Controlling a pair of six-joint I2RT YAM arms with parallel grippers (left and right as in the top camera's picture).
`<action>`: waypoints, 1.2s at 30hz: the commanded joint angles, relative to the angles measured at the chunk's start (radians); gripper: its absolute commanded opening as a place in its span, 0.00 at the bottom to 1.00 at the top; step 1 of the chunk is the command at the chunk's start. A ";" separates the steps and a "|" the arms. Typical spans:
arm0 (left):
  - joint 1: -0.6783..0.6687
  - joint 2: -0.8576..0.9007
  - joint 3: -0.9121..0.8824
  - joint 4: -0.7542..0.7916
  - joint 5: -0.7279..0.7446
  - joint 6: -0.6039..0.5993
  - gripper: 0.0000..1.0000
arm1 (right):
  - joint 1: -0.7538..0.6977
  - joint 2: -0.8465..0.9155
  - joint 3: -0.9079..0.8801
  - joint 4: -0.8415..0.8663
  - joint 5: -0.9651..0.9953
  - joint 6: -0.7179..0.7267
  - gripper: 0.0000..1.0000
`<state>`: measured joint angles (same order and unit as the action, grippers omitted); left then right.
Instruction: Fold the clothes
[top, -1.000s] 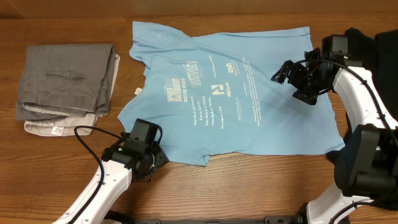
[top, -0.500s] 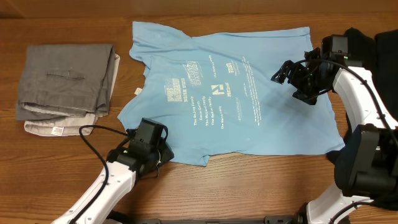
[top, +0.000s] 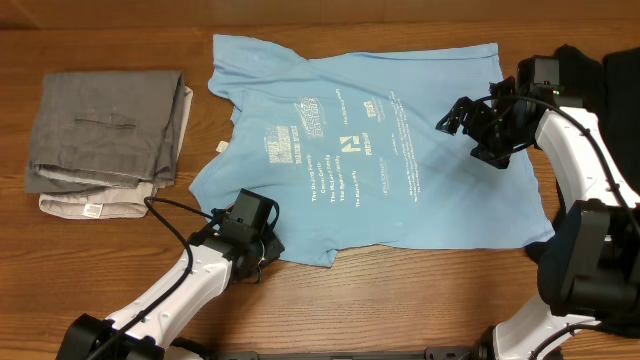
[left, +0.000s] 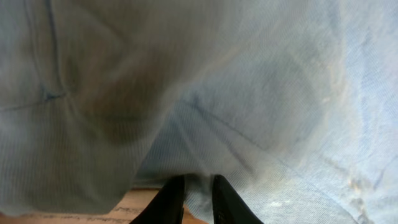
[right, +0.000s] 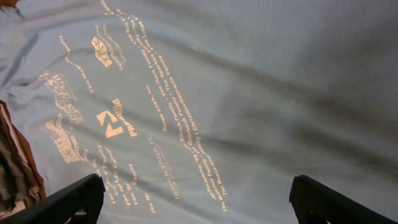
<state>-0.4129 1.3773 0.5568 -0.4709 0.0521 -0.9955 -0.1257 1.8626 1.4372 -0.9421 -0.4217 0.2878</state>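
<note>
left arm and right arm: white link shells, black joints, black cable looping outside. left hand: slim black tapered fingers. right hand: chunky matte-black fingers.

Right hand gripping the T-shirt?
No, the right hand is wide open, with no fabric of the T-shirt pinched in it.

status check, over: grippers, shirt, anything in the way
Left gripper part open at T-shirt sleeve. Right gripper open above its right side. T-shirt spread flat, print up, unfolded. Folded grey trousers off to the left, clear of it.
</note>
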 joint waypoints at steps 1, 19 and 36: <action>-0.006 0.025 0.002 -0.041 0.026 0.025 0.20 | -0.004 0.000 0.017 0.004 -0.006 0.000 1.00; 0.015 0.015 0.097 -0.232 -0.121 0.264 0.40 | -0.004 0.000 0.017 0.004 -0.006 0.000 1.00; 0.068 0.015 0.079 -0.227 -0.189 0.413 0.40 | -0.004 0.000 0.017 0.004 -0.006 0.000 1.00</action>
<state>-0.3515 1.3861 0.6350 -0.7090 -0.0925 -0.6094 -0.1257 1.8626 1.4372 -0.9424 -0.4217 0.2878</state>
